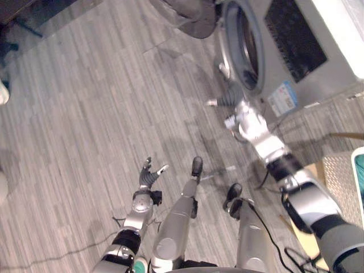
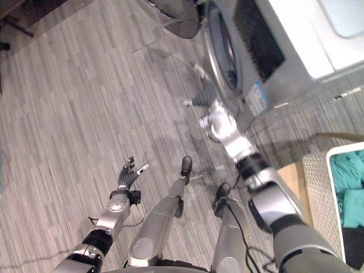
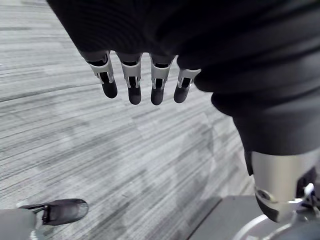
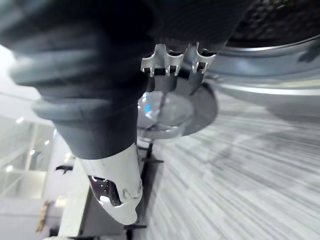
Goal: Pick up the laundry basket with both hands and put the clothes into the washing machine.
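Note:
The white laundry basket (image 2: pixel 318 187) stands at the far right, behind my right arm, with teal clothes (image 2: pixel 348 170) in it. The washing machine (image 1: pixel 301 40) is at the upper right, its drum opening (image 1: pixel 249 42) facing left and its round door (image 1: pixel 190 17) swung open. My right hand (image 1: pixel 230 96) reaches out to the lower rim of the drum opening, empty, thumb out and fingers loose. The right wrist view looks past that hand at the glass door (image 4: pixel 170 112). Low at the left, my left hand (image 1: pixel 149 177) hangs over the floor with straight fingers (image 3: pixel 132 82), holding nothing.
Grey wood-pattern floor (image 1: pixel 85 114) spreads across the left and middle. A tan board or box (image 2: pixel 289 173) lies beside the basket. Dark furniture (image 1: pixel 23 17) stands at the far upper left.

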{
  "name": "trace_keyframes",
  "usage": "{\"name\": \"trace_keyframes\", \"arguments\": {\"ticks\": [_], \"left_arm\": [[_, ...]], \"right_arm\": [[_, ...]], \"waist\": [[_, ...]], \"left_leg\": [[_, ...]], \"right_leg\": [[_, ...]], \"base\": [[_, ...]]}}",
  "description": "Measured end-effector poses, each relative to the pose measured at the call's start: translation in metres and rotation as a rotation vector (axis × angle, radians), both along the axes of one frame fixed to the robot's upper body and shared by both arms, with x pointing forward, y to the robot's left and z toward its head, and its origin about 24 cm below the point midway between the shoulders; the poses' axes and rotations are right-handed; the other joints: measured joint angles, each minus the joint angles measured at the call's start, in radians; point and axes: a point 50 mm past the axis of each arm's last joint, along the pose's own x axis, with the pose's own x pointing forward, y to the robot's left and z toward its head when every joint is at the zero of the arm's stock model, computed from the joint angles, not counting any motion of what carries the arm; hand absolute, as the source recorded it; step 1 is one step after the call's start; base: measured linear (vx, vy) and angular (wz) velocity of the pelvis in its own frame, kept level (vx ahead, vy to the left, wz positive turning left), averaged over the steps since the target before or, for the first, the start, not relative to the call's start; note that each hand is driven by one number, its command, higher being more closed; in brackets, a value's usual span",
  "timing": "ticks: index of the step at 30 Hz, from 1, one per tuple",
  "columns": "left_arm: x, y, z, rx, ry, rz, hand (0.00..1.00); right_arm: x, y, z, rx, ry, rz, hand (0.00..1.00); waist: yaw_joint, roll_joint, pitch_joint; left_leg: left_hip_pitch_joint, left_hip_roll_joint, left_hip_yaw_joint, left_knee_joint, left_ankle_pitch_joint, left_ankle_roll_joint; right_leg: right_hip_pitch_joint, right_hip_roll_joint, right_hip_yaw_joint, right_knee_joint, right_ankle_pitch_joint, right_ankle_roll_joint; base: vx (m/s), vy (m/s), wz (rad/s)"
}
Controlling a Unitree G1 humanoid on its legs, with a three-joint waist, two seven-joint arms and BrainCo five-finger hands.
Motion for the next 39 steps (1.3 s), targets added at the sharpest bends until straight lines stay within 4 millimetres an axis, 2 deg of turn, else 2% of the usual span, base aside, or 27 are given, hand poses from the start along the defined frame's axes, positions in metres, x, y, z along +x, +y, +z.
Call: {"name": "trace_keyframes", "arguments": {"ticks": [1, 3, 4, 5, 6, 7, 9, 12, 15, 18, 20, 23, 25, 29, 33, 39], "left_arm": [[0.005, 0.001, 0.006, 0.006, -0.021, 0.004, 0.0], [0.027, 0.004, 0.034, 0.033, -0.1, 0.0, 0.0], [0.031, 0.006, 0.04, 0.041, -0.118, 0.003, 0.0], [0.04, 0.012, 0.052, 0.061, -0.142, 0.015, 0.0], [0.043, 0.016, 0.056, 0.073, -0.149, 0.026, 0.0], [0.051, 0.03, 0.069, 0.096, -0.176, 0.069, 0.0], [0.065, 0.07, 0.103, 0.174, -0.218, 0.168, 0.0], [0.069, 0.108, 0.145, 0.228, -0.296, 0.286, 0.0], [0.069, 0.122, 0.168, 0.226, -0.353, 0.341, 0.0], [0.066, 0.136, 0.194, 0.223, -0.427, 0.385, 0.0], [0.063, 0.143, 0.208, 0.186, -0.468, 0.423, 0.0], [0.055, 0.159, 0.22, 0.198, -0.5, 0.476, 0.0], [0.05, 0.169, 0.226, 0.195, -0.512, 0.515, 0.0], [0.042, 0.182, 0.232, 0.162, -0.53, 0.569, 0.0], [0.04, 0.184, 0.234, 0.201, -0.529, 0.578, 0.0], [0.037, 0.188, 0.235, 0.223, -0.523, 0.602, 0.0]], "right_arm": [[-0.003, 0.001, -0.008, 0.003, 0.022, -0.001, 0.0], [-0.016, 0.002, -0.029, 0.037, 0.082, -0.007, 0.0], [-0.018, 0.003, -0.033, 0.042, 0.092, -0.008, 0.0], [-0.023, 0.003, -0.041, 0.047, 0.112, -0.017, 0.0], [-0.025, 0.001, -0.045, 0.054, 0.122, -0.028, 0.0], [-0.029, -0.004, -0.051, 0.067, 0.135, -0.051, 0.0], [-0.045, -0.019, -0.06, 0.116, 0.141, -0.116, 0.0], [-0.062, -0.038, -0.058, 0.181, 0.101, -0.184, 0.0], [-0.079, -0.043, -0.047, 0.27, 0.024, -0.225, 0.0], [-0.097, -0.044, -0.025, 0.391, -0.089, -0.236, 0.0], [-0.109, -0.051, -0.015, 0.444, -0.148, -0.265, 0.0], [-0.122, -0.059, -0.002, 0.496, -0.222, -0.28, 0.0], [-0.127, -0.061, 0.004, 0.519, -0.25, -0.277, 0.0], [-0.131, -0.064, 0.011, 0.542, -0.288, -0.275, 0.0], [-0.136, -0.067, 0.009, 0.549, -0.293, -0.286, 0.0], [-0.138, -0.068, 0.007, 0.555, -0.287, -0.289, 0.0]], "waist": [[-0.012, -0.002, 0.002], [-0.02, -0.023, 0.016], [-0.025, -0.027, 0.019], [-0.045, -0.03, 0.021], [-0.053, -0.035, 0.024], [-0.072, -0.049, 0.032], [-0.098, -0.077, 0.047], [-0.12, -0.101, 0.061], [-0.12, -0.116, 0.07], [-0.121, -0.122, 0.073], [-0.12, -0.133, 0.079], [-0.119, -0.14, 0.082], [-0.117, -0.15, 0.088], [-0.107, -0.151, 0.088], [-0.094, -0.152, 0.088], [-0.097, -0.159, 0.088]], "left_leg": [[0.0, 0.002, 0.004, 0.0, 0.0, 0.0], [-0.001, 0.018, 0.039, -0.001, -0.002, 0.001], [-0.002, 0.022, 0.045, -0.001, -0.005, 0.005], [-0.004, 0.026, 0.046, -0.001, -0.012, 0.016], [-0.004, 0.026, 0.049, -0.001, -0.012, 0.016], [-0.004, 0.027, 0.062, -0.001, -0.013, 0.016], [-0.025, 0.029, 0.085, -0.001, -0.015, 0.017], [-0.057, 0.03, 0.109, -0.001, -0.015, 0.017], [-0.073, 0.038, 0.147, 0.001, -0.015, 0.017], [-0.111, 0.058, 0.184, 0.029, -0.036, 0.045], [-0.135, 0.066, 0.207, 0.077, -0.071, 0.05], [-0.187, 0.085, 0.217, 0.162, -0.113, 0.057], [-0.202, 0.092, 0.221, 0.188, -0.126, 0.058], [-0.219, 0.112, 0.224, 0.214, -0.136, 0.059], [-0.225, 0.117, 0.234, 0.218, -0.142, 0.063], [-0.242, 0.12, 0.237, 0.245, -0.154, 0.069]], "right_leg": [[-0.001, 0.003, 0.003, -0.001, 0.001, -0.001], [-0.02, 0.022, 0.031, -0.009, 0.015, -0.007], [-0.024, 0.026, 0.037, -0.012, 0.018, -0.008], [-0.027, 0.031, 0.038, -0.016, 0.019, -0.008], [-0.029, 0.031, 0.042, -0.016, 0.019, -0.008], [-0.035, 0.033, 0.052, -0.016, 0.02, -0.006], [-0.067, 0.04, 0.076, -0.018, 0.028, -0.001], [-0.106, 0.042, 0.094, -0.019, 0.034, 0.003], [-0.126, 0.048, 0.103, -0.032, 0.051, 0.005], [-0.141, 0.064, 0.104, -0.065, 0.077, 0.008], [-0.142, 0.066, 0.105, -0.071, 0.082, 0.01], [-0.141, 0.077, 0.101, -0.095, 0.095, 0.014], [-0.14, 0.081, 0.099, -0.104, 0.098, 0.013], [-0.122, 0.097, 0.083, -0.144, 0.121, 0.014], [-0.121, 0.098, 0.075, -0.149, 0.122, 0.013], [-0.12, 0.098, 0.074, -0.16, 0.133, 0.012]], "base": [[-0.04, -0.063, -0.3], [-0.05, -0.074, -0.45], [-0.04, -0.062, -0.37], [-0.03, -0.04, -0.17], [-0.02, -0.04, -0.18], [-0.01, -0.039, -0.28], [-0.01, -0.043, -0.32], [0.01, -0.032, -0.17], [0.03, -0.027, -0.25], [0.04, -0.008, -0.24], [0.03, 0.005, -0.07], [0.03, 0.003, -0.03], [0.02, 0.002, -0.03], [0.0, 0.0, 0.0], [0.0, 0.002, 0.02], [0.0, 0.008, -0.01]]}}
